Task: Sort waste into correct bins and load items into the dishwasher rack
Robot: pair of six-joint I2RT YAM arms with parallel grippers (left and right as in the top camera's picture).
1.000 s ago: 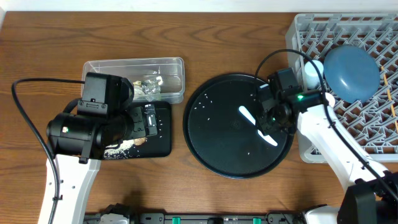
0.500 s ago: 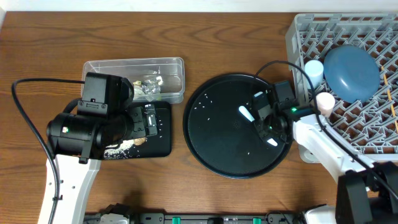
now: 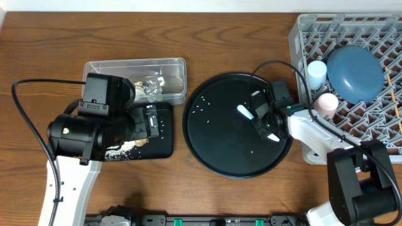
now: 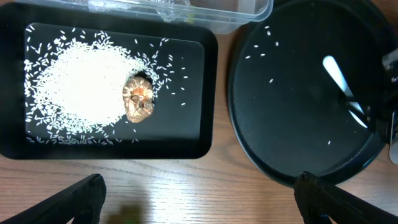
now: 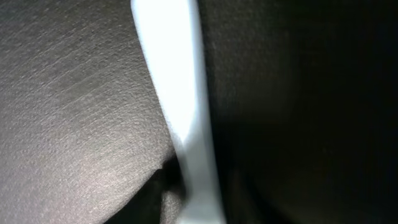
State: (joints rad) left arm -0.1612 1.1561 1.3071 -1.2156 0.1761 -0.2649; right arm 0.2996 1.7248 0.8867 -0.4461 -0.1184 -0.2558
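Observation:
The pale blue spoon (image 3: 244, 113) lies on the large round black tray (image 3: 220, 144). My right gripper (image 3: 262, 123) is low over its middle, and in the right wrist view the spoon handle (image 5: 174, 93) runs between dark fingers that close on it. My left gripper (image 4: 199, 202) is wide open and empty, above the black rectangular tray (image 4: 186, 140), which holds rice (image 4: 74, 87) and a brown lump (image 4: 138, 99). The clear tub (image 3: 100, 68) holds crumpled wrappers (image 3: 149, 86). The grey rack (image 3: 301, 37) holds a dark blue plate (image 3: 355, 72), a light blue cup (image 3: 316, 72) and a pinkish cup (image 3: 325, 103).
A few rice grains (image 3: 204, 107) are scattered on the round tray. A thin chopstick (image 3: 394, 94) lies at the rack's right side. The round tray's rim is just short of the rack's left edge. The left arm's body covers part of the black rectangular tray (image 3: 164, 147).
My right gripper has moved left and dropped onto the spoon. The spoon has shifted slightly left and up with it. The pinkish cup is now uncovered in the rack. The left arm has not moved.

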